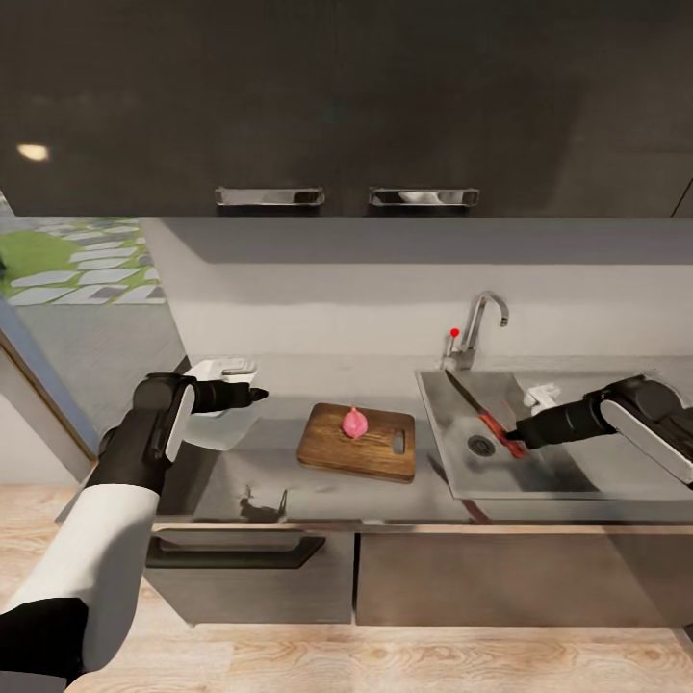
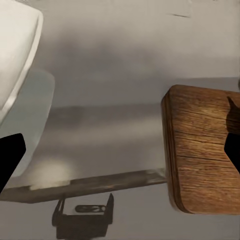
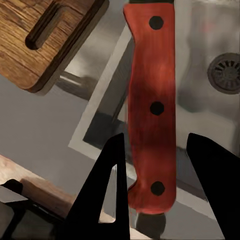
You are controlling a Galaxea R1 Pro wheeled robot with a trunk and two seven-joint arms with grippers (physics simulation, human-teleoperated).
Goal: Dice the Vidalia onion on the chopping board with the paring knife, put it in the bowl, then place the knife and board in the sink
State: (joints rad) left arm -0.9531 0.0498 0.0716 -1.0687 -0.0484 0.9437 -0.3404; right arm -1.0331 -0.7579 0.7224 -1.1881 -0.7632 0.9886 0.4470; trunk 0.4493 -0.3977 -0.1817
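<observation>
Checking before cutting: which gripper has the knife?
The right gripper, over the steel sink, holds the red-handled paring knife. The left gripper hovers empty beside the white bowl.

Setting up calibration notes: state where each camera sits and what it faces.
Head view: from the head, down over the countertop, sink, both arms.
Left wrist view: along the left gripper toward bowl and chopping board.
Right wrist view: along the right gripper straddling the paring knife.
Shared: the board.
</observation>
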